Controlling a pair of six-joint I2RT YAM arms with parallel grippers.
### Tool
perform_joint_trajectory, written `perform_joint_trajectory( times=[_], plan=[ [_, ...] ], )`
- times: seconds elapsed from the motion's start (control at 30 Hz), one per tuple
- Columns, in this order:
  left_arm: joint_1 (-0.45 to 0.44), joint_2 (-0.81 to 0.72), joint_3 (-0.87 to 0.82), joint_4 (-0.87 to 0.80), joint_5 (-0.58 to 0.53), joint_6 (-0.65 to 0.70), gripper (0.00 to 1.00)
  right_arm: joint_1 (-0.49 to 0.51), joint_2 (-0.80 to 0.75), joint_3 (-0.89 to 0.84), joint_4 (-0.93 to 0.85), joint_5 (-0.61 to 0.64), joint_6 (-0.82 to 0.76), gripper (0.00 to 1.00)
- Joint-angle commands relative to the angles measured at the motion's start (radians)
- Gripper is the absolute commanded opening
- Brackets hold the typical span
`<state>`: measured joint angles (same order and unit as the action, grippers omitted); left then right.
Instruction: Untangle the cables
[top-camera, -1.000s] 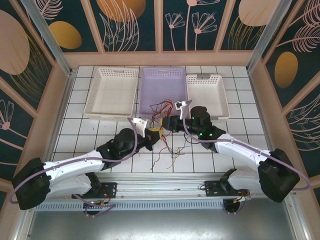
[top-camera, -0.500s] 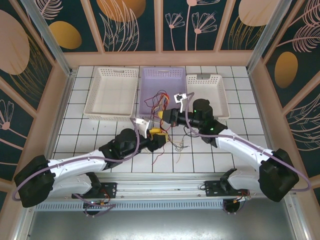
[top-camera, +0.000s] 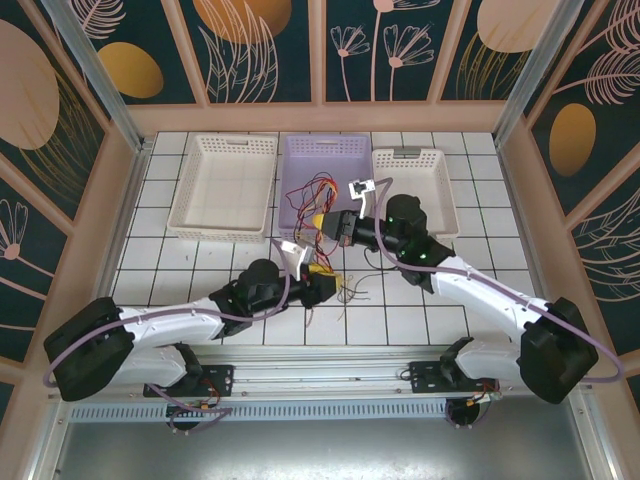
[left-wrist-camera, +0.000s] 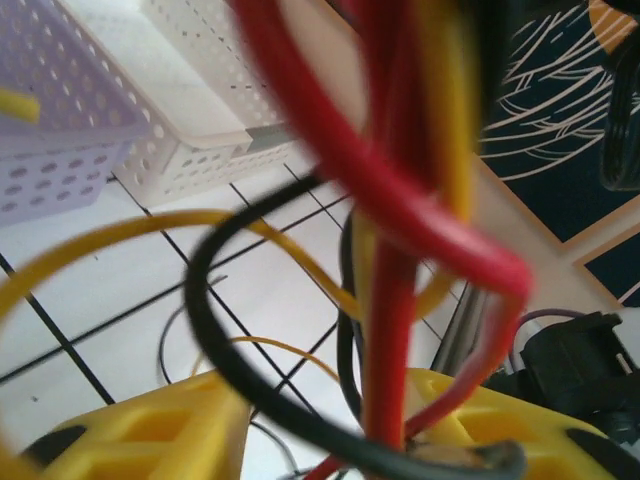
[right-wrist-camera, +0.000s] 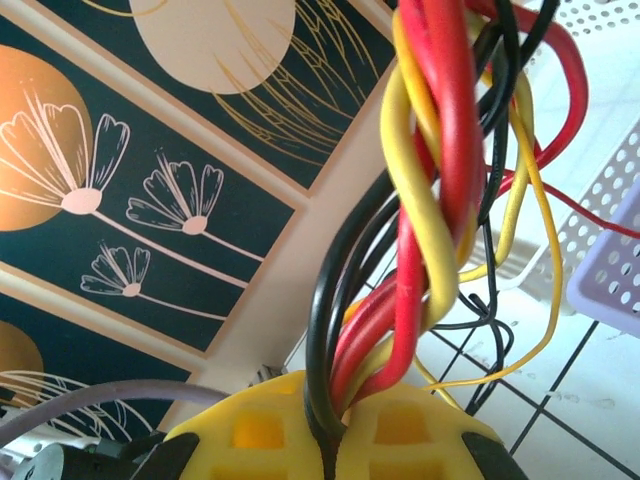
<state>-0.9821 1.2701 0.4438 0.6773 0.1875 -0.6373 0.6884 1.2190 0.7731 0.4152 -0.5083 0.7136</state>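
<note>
the cables (top-camera: 318, 196) are one knot of thin red, yellow and black wires, held up off the white tiled desk (top-camera: 160, 270) between my two arms. the upper loops reach over the front part of the lilac basket (top-camera: 325, 150) and loose ends trail down onto the tiles near the left arm. on the right wrist camera the strands (right-wrist-camera: 430, 200) wind round each other in a tight rope that runs straight into the right end effector (right-wrist-camera: 335, 425), whose yellow fingers are clenched on the bundle; from above it (top-camera: 335, 228) sits over the front part of the lilac basket. the left end effector (top-camera: 325, 283) is lower and nearer to me. in its own camera the jaws (left-wrist-camera: 325, 430) stand apart, with a red and a black strand (left-wrist-camera: 395, 300) passing through the gap, so i read it as released around them rather than pinching. the white basket on the left (top-camera: 222, 185) and the white basket on the right (top-camera: 415, 190) have no wires in them. i'd say the job is barely begun: no wire has been pulled free, the twist is intact, and every strand is left to separate.
</note>
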Motion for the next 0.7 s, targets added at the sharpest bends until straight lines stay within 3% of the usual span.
perform_joint_trajectory(
  times=[0.0,0.17,0.47,0.67],
  plan=[
    [-0.005,0.011,0.027,0.040,0.042,0.003,0.20,-0.006,-0.058,0.042,-0.002,0.084,0.006,0.00],
    [-0.006,-0.024,-0.012,-0.019,0.026,0.026,0.00,-0.045,-0.132,0.025,-0.048,0.138,-0.010,0.00],
    [-0.006,-0.170,-0.045,-0.234,-0.041,0.110,0.00,-0.102,-0.207,0.008,-0.166,0.165,-0.111,0.00],
    [-0.006,-0.201,-0.050,-0.268,-0.020,0.123,0.00,-0.110,-0.201,-0.077,-0.148,0.082,-0.108,0.00]
  ],
)
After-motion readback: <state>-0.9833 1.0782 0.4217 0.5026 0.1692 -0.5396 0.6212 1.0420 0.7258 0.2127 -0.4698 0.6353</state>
